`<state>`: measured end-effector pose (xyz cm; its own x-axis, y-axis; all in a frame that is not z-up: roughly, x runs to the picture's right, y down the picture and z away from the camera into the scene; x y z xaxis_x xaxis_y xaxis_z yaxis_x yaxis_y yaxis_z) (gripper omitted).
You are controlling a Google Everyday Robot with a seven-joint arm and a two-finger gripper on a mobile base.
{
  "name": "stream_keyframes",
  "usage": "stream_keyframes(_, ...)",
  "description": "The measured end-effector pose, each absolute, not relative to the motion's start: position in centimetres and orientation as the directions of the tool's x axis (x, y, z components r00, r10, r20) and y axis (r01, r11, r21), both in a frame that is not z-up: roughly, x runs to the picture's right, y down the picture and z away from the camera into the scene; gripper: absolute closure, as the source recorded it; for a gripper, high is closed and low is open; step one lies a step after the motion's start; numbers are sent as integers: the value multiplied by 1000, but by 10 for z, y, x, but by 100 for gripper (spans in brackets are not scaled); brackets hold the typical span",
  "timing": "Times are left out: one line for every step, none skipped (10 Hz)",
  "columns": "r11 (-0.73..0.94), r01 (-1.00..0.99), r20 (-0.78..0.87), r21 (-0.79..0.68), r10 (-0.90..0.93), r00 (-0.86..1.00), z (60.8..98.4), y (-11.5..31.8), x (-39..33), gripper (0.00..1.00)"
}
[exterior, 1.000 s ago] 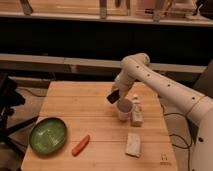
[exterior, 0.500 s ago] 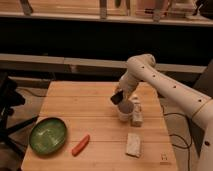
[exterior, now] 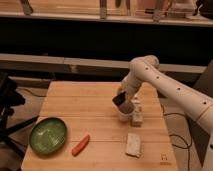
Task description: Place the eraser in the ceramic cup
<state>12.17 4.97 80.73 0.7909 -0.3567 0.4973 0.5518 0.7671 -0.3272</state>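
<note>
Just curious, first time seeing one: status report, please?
Gripper just above ceramic cup, over the table. Eraser not visible. Whitish bottle close beside cup.

Table bears bowl, carrot, block, bottle, cup; gripper over cup.

One raised view, facing the counter head-on.
It looks down from mid distance; nearly the whole top fits in frame, shelves lie beyond its far edge, and the arm reaches in from the picture's right, tool just above the cup right of centre.
</note>
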Motion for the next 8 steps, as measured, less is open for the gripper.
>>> stream_keyframes(768,549,497,-329,-354,792,808,50,123,100)
stream_keyframes(770,546,496,-331,-350,794,808,51,125,100)
stream_keyframes(771,545,496,-331,-349,795,808,51,127,100)
stream_keyframes(771,544,496,-331,-348,796,808,51,128,97)
stream_keyframes(772,543,496,-331,-347,796,807,51,129,90)
stream_keyframes(768,544,497,-338,-345,796,806,52,131,79)
stream_keyframes(768,543,497,-341,-343,797,806,51,134,69)
stream_keyframes(767,543,497,-342,-342,797,805,51,135,63)
